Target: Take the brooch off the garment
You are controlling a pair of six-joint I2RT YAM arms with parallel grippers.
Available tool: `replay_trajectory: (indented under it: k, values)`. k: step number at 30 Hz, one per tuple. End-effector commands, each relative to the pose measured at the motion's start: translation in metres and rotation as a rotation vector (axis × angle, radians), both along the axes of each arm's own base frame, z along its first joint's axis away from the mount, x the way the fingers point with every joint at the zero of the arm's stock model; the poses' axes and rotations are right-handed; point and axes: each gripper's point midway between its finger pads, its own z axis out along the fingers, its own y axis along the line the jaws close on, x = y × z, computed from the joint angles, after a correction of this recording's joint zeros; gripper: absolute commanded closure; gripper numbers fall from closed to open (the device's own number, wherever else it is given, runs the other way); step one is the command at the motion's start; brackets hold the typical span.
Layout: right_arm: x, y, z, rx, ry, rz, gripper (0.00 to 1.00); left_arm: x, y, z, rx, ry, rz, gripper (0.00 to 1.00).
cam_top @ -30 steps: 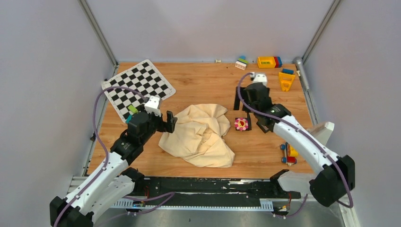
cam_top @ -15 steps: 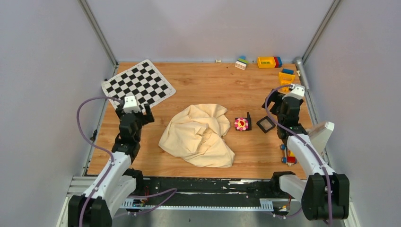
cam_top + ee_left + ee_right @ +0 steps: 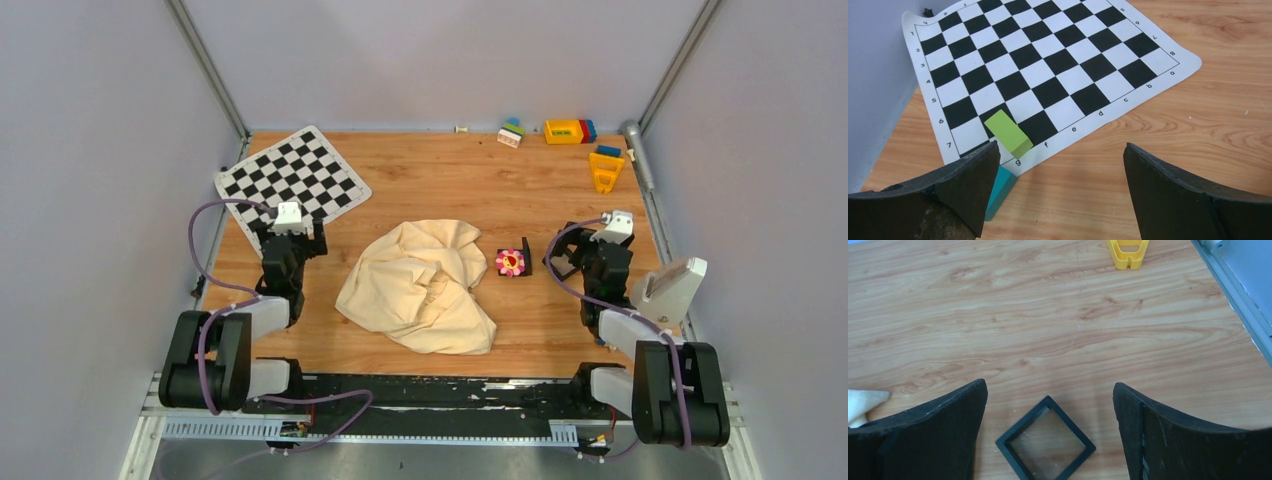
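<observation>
brooch [image 3: 511,262] lies on a small black box just right of the garment [image 3: 425,285], seemingly off the cloth. left jaws spread, empty. right jaws spread over black frame [image 3: 1045,438]. risk: a low right-arm sweep shoves frame into brooch, sending it skidding.

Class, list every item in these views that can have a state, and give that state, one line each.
left tool: open, empty
right tool: open, empty
garment: crumpled in a heap
brooch: detached, lying beside the garment
black square frame: lying flat, empty
chequered mat: spread flat
green block: lying on the chequered mat
</observation>
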Motion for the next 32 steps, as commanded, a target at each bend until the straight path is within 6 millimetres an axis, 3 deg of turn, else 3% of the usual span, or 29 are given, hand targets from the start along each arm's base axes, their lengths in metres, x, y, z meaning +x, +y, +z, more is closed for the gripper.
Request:
replay_trajectory:
  k: [1,6,11,13,32]
  values:
    - [0.001,-0.003,0.020,-0.033,-0.160,0.015,0.01,0.015,-0.002,0.015,0.042,-0.124,-0.048,0.00]
    - [0.001,-0.001,0.006,-0.039,-0.178,0.041,0.04,0.023,-0.005,0.004,0.043,-0.065,-0.075,0.00]
    - [0.014,0.001,-0.004,-0.045,-0.152,0.063,0.08,0.024,-0.005,0.004,0.040,-0.069,-0.074,0.00]
    - [0.014,0.001,-0.008,-0.034,-0.127,0.064,0.01,0.023,-0.005,0.005,0.037,-0.079,-0.075,0.00]
    - [0.015,0.000,-0.006,-0.030,-0.123,0.063,0.00,0.024,-0.010,0.004,0.046,-0.072,-0.106,0.00]
